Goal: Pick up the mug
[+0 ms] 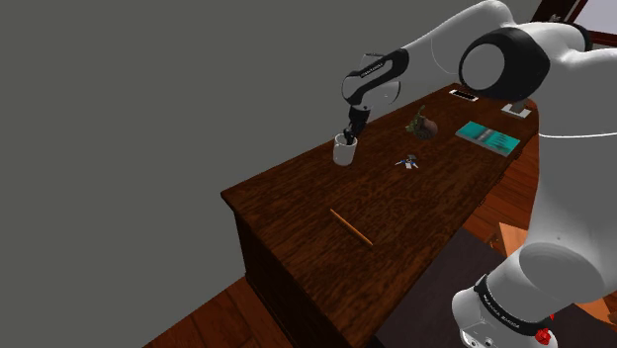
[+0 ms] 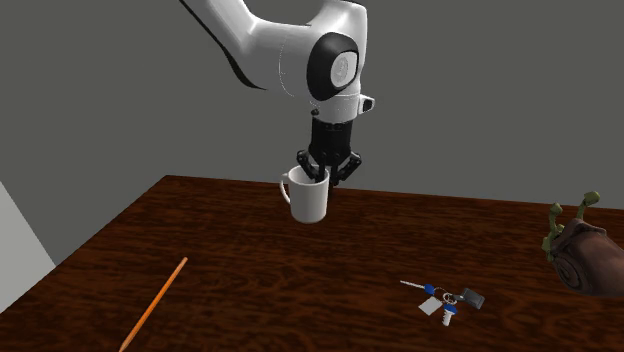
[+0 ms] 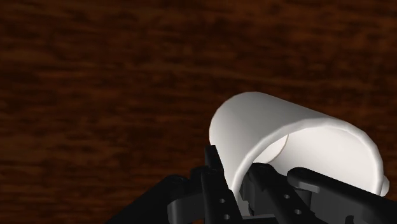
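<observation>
A white mug (image 1: 344, 151) with a handle stands near the far edge of the dark wooden desk (image 1: 297, 213). My black gripper (image 1: 351, 135) comes down on it from above and is shut on its rim. In the second exterior view the gripper (image 2: 325, 178) clasps the mug (image 2: 308, 200) on the side away from the handle. The wrist view has the mug's wall (image 3: 273, 127) pinched in the gripper (image 3: 238, 184), one finger inside and one outside. I cannot tell whether the mug's base still touches the desk.
An orange pencil (image 1: 351, 227) lies toward the desk's near end. A bunch of keys (image 1: 407, 162) lies close to the mug, and a brown figurine (image 1: 423, 123) and a teal book (image 1: 487, 137) lie beyond it. The desk drops to a wooden floor.
</observation>
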